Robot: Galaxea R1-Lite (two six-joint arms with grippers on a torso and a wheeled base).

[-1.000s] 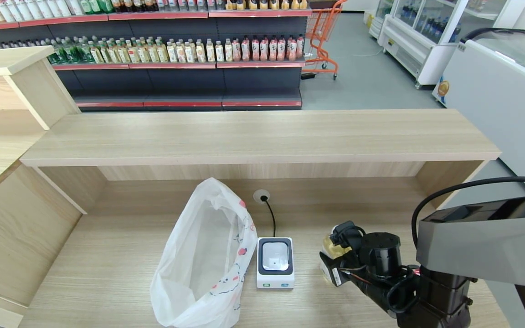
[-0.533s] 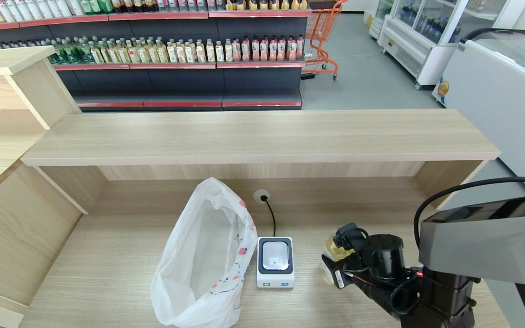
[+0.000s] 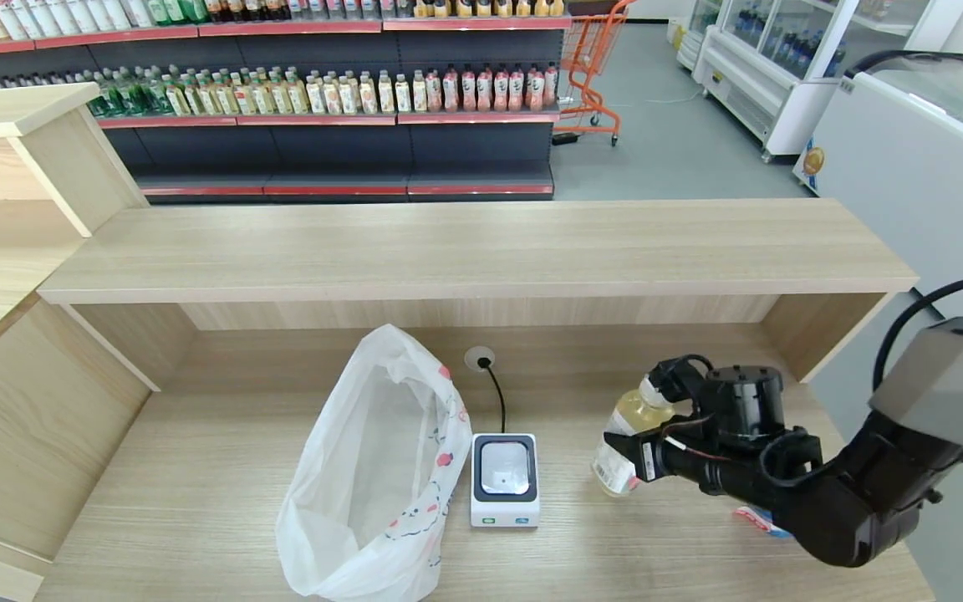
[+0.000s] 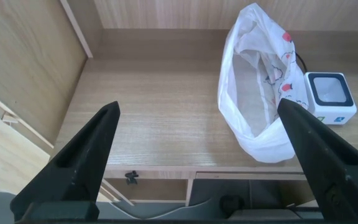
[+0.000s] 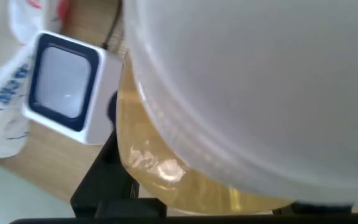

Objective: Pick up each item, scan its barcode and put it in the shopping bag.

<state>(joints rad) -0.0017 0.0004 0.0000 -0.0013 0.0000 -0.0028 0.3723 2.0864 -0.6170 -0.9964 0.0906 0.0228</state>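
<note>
A clear bottle (image 3: 625, 435) of yellowish liquid with a white label hangs tilted just above the wooden counter (image 3: 197, 502), right of the scanner (image 3: 505, 479). My right gripper (image 3: 647, 428) is shut on the bottle. In the right wrist view the bottle (image 5: 229, 93) looms close, with the scanner (image 5: 67, 84) beyond it. The white shopping bag (image 3: 381, 477) lies open left of the scanner. My left gripper (image 4: 197, 112) is open and holds nothing, high over the counter's left part, with the bag (image 4: 260, 93) and scanner (image 4: 330, 96) below it.
The scanner's black cable (image 3: 498, 397) runs to a round hole in the counter top, near its back. A raised ledge (image 3: 481, 251) spans the back and a wooden side wall (image 3: 30, 426) closes the left. A small red and blue packet (image 3: 753, 517) lies under my right arm.
My right arm has lifted the bottle up and slightly back, and its elbow has swung out to the right. Bag and scanner have not moved.
</note>
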